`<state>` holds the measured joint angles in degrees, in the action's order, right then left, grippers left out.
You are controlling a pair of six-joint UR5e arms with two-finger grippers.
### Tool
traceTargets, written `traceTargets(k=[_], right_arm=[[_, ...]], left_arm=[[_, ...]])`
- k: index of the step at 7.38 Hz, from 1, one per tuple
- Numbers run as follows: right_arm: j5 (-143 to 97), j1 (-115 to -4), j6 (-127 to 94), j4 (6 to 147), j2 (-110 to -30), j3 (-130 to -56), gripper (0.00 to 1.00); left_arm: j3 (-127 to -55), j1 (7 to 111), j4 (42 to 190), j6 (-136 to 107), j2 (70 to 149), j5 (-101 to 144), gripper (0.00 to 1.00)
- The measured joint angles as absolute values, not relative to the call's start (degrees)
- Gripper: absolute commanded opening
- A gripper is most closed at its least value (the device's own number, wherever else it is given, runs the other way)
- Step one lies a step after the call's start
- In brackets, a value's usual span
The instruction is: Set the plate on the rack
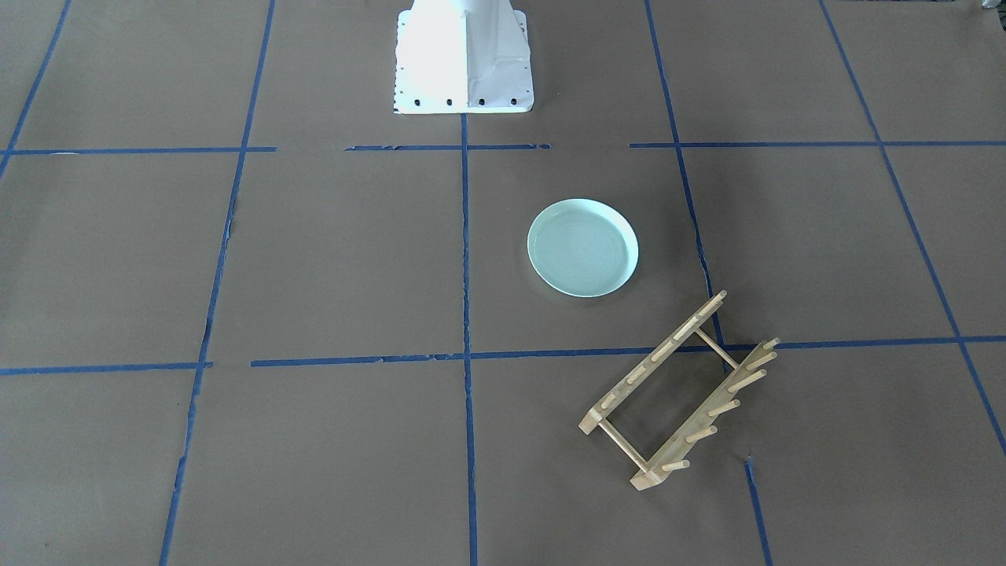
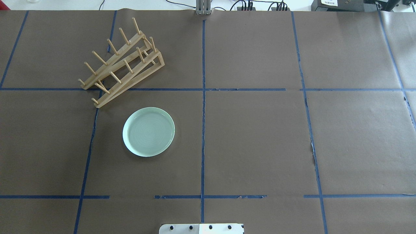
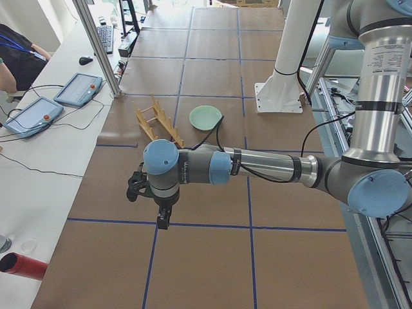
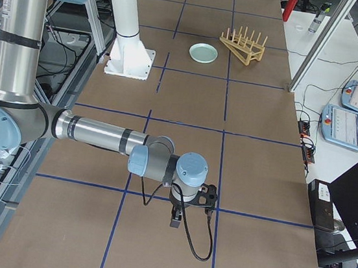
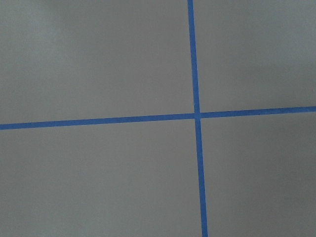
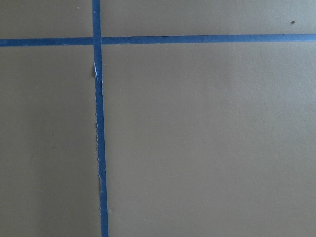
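The pale mint-green plate (image 1: 582, 248) lies flat on the brown table paper, also in the overhead view (image 2: 149, 131) and both side views (image 3: 205, 118) (image 4: 203, 53). The light wooden rack (image 1: 676, 393) (image 2: 122, 63) stands empty just beyond it, a small gap between them. My left gripper (image 3: 163, 219) hangs over the table's left end, far from both. My right gripper (image 4: 178, 219) hangs over the opposite end. Each shows only in a side view, so I cannot tell whether either is open or shut. Both wrist views show only paper and blue tape.
The white robot pedestal (image 1: 464, 59) stands at the table's middle on the robot's side. Blue tape lines (image 2: 203, 113) grid the paper. Tablets (image 3: 77, 89) and cables lie on the side bench; a person's arm (image 3: 16, 55) is at its far end. A red cylinder (image 3: 22, 265) lies near.
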<state>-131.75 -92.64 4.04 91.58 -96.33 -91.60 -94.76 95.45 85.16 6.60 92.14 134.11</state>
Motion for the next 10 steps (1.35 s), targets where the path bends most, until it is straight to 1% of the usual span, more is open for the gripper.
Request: traceTargets(k=[3, 6, 7, 10], right_arm=[[-131.75, -92.69, 4.04, 91.58, -96.33, -91.58, 1.00], [-131.75, -92.71, 4.04, 91.58, -96.33, -91.59, 1.00], [-131.75, -92.72, 4.04, 91.58, -96.33, -91.62, 1.00], [-131.75, -92.72, 4.01, 91.58, -96.33, -91.62, 1.00]], left_arm=[[-94.47, 95.13, 85.71, 6.49, 92.92, 134.18, 1.00], [-95.57, 91.99, 88.86, 5.54, 94.08, 138.44, 1.00], [-97.58, 88.93, 90.19, 2.00, 95.04, 141.32, 1.00], [-104.87, 78.46, 91.74, -19.57, 100.36, 142.31, 1.00]])
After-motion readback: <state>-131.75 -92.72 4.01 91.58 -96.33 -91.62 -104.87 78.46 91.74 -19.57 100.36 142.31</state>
